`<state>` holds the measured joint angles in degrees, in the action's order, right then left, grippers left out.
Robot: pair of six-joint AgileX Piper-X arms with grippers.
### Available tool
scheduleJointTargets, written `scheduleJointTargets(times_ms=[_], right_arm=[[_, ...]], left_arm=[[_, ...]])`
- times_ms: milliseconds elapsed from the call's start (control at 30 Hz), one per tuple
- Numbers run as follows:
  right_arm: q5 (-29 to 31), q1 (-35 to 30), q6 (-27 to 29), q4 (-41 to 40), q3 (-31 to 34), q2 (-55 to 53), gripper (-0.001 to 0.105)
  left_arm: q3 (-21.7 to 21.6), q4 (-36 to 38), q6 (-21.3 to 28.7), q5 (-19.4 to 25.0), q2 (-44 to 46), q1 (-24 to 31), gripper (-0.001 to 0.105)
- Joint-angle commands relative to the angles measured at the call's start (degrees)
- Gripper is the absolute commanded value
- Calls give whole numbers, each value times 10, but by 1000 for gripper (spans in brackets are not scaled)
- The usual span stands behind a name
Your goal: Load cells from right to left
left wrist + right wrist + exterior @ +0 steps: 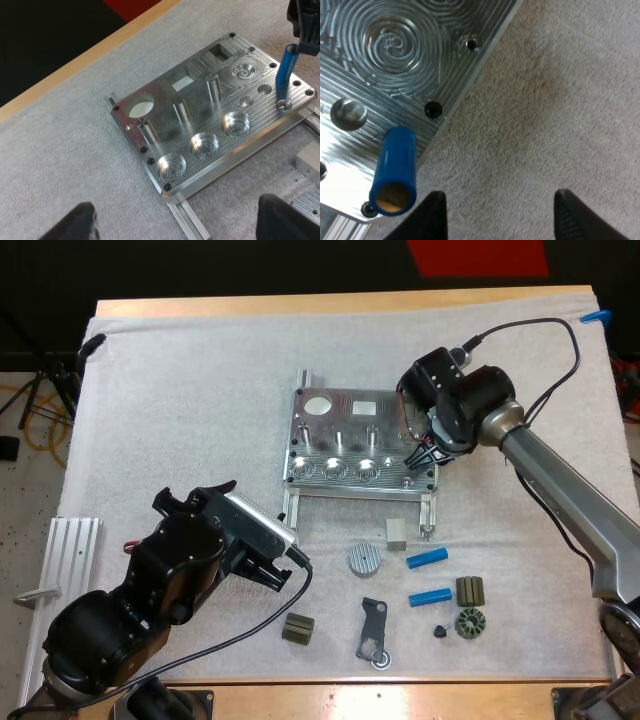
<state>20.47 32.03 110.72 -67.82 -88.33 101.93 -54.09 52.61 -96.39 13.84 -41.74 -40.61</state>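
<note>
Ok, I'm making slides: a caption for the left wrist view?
Blue cylinder standing at the metal fixture's corner hole, right gripper above it; three round pockets empty.

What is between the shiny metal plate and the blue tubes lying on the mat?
A small grey metal block, seen in the high view, between the plate and the nearer blue tube.

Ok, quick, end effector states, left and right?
Left end effector: open, holding nothing.
Right end effector: open; the blue cell stands just beside it, not gripped.
</note>
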Motion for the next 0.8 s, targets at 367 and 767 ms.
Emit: scheduleJointTargets(times_ms=[367, 767], right_arm=[[-14, -1, -16, 4, -3, 14, 47], [-14, -1, -16, 10, -3, 14, 47]], left_arm=[[-4, -3, -6, 9, 2, 0, 65], [-4, -3, -6, 9, 2, 0, 65]])
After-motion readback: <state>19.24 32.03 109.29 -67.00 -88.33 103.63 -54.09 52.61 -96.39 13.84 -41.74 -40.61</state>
